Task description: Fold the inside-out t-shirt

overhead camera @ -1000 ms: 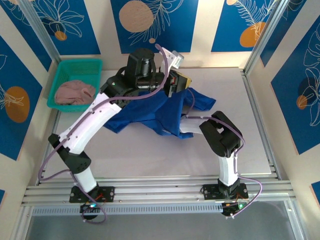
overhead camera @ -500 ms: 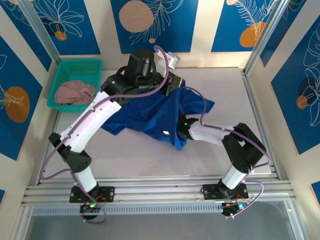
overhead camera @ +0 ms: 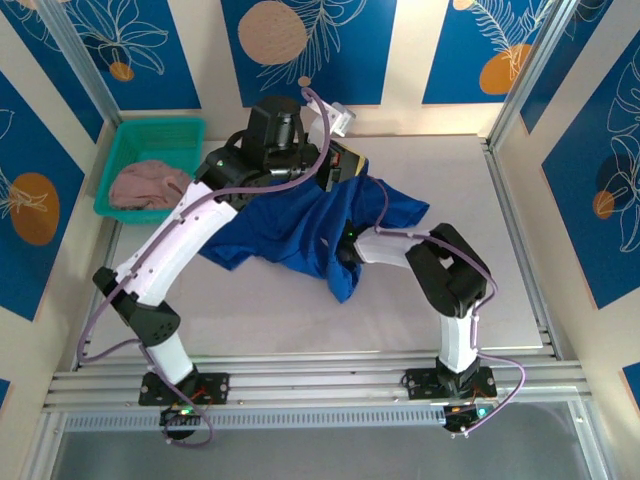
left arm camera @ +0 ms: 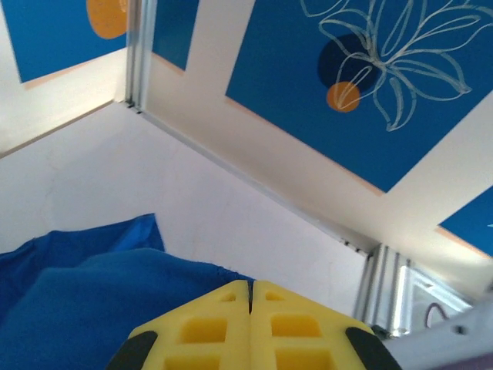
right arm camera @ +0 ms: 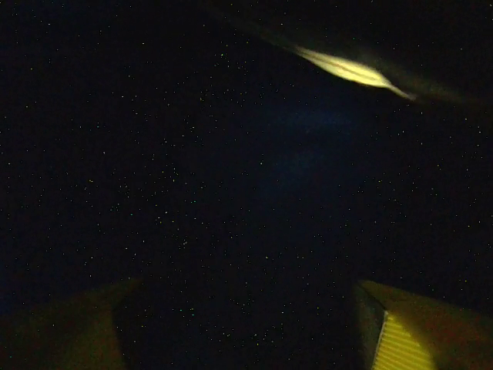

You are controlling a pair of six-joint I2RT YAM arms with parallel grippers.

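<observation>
1. Reaching in from the near edge, the right pincer [right arm camera: 243, 327] is sitting inside the inside-out t-shirt [overhead camera: 290, 225]. In its wrist view the yellow fingers [right arm camera: 408, 335] are standing wide apart in the dark, with nothing visibly caught between them.
2. Lying bunched across the middle of the counter [overhead camera: 480, 190], the blue shirt is draping over that right wrist. One corner is hanging toward the near side and a sleeve is spreading out to the right.
3. Farther back, the left pincer [left arm camera: 250, 291] is pressing its yellow pads flush together. Judging by the top view, it is pinching the shirt's far edge and holding it raised off the counter.
4. The step in hand is looking like turning the shirt right side out before any fold. Doing it well is asking for three things:
   - the left pincer gripping firm and high, so the opening is pulling taut;
   - the right pincer closing on a single layer deep inside, not on a bunch;
   - the right arm then drawing back along its own line, so the cloth is peeling over itself rather than dragging the whole shirt toward the near edge.
5. At the far left corner, the teal basket [overhead camera: 150, 128] is holding a crumpled dusty-pink garment [overhead camera: 150, 185]. It is sitting apart from the shirt and playing no part in this step.
</observation>
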